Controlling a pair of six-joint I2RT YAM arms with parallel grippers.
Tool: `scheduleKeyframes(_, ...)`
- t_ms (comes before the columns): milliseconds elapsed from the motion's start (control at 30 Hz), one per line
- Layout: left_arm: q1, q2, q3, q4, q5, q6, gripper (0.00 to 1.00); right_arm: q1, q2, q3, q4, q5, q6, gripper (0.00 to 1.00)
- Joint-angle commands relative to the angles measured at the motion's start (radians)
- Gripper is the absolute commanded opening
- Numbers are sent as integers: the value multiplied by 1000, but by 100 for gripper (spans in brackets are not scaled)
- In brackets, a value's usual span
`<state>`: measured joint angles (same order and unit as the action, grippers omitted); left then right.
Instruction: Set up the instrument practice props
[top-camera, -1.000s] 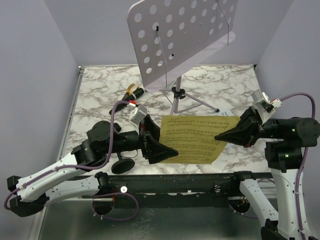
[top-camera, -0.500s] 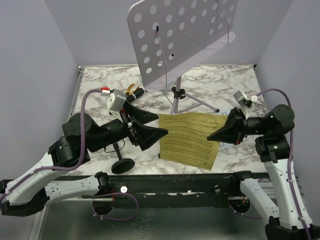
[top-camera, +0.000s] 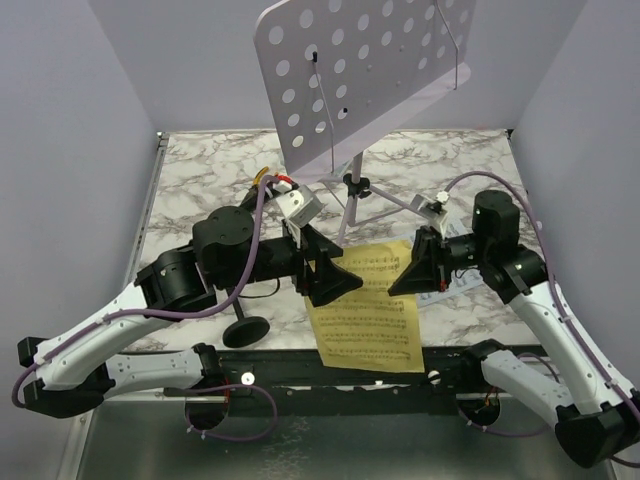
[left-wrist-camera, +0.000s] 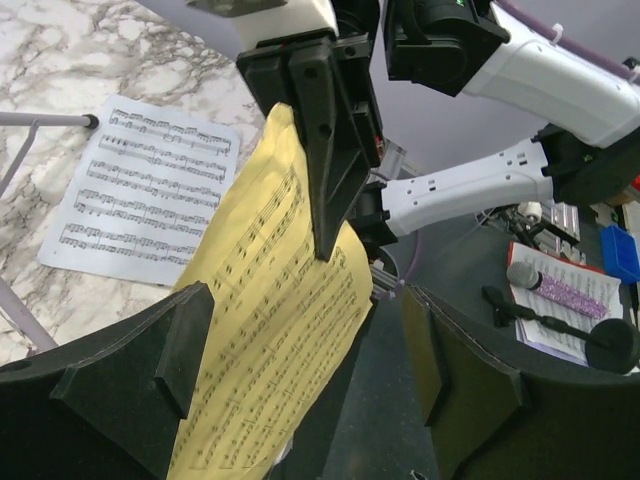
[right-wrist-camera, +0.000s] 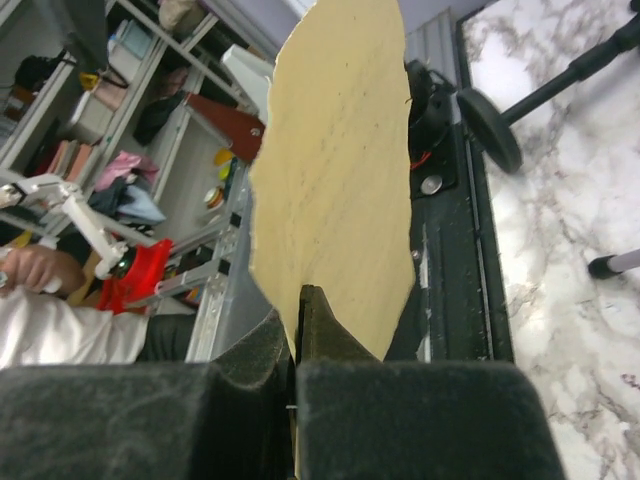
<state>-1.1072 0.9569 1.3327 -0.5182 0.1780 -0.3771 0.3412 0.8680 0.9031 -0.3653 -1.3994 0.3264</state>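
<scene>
Marbled tabletop (top-camera: 200, 180) is spreading out beneath both my arms, with plain lilac walls closing it in. Toward the far edge the lilac hole-punched music stand (top-camera: 370, 70) is standing on its thin tripod (top-camera: 356, 184), its desk tilted back.

I am keeping my right gripper (top-camera: 402, 284) pinched shut on the right edge of the yellow sheet-music page (top-camera: 368, 325). The page is hanging down from that pinch over the near edge of the table, with its printed side facing my left wrist camera. My right wrist camera is seeing only the blank back, rising away from my closed fingers (right-wrist-camera: 350, 400).

My left gripper (top-camera: 343, 283) is hovering just beside the page's upper left corner with its jaws spread wide and nothing gripped between them. In the left wrist view the yellow page is drooping through the gap between my two pads (left-wrist-camera: 130, 380), nearer the pad on the left of that view. I cannot tell whether it is brushing that pad.

The white sheet-music page (left-wrist-camera: 150, 190) is lying flat on the marble under my right arm, near one tripod foot. The short black mic stand (top-camera: 245, 328) is lying on its side near the front edge, close beside my left arm. Behind my left wrist the yellow-handled pliers (top-camera: 263, 177) are peeking out, mostly hidden.
</scene>
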Motion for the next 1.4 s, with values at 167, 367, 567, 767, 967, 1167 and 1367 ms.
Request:
scheduleKeyframes(167, 0, 13, 2, -18, -34, 14, 84, 182, 103, 53, -175, 74, -146, 1)
scheduleKeyframes(367, 0, 57, -47, -21, -38, 6, 86, 211, 140, 54, -172, 75, -159, 1)
scheduleKeyframes(567, 0, 135, -52, -20, -5, -14, 86, 266, 174, 65, -200, 90, -180, 0)
scheduleKeyframes(767, 22, 173, -49, -20, 190, -21, 72, 308, 198, 69, -204, 100, -196, 1)
scheduleKeyframes(967, 92, 179, -71, -21, 373, -71, 49, 320, 200, 60, -199, 117, -198, 1)
scheduleKeyframes(1167, 117, 183, -99, -21, 417, -91, 24, 322, 186, 64, -201, 136, -193, 0)
scheduleKeyframes(1367, 137, 184, -72, -50, 373, -60, 0, 322, 179, 68, -193, 208, -199, 25)
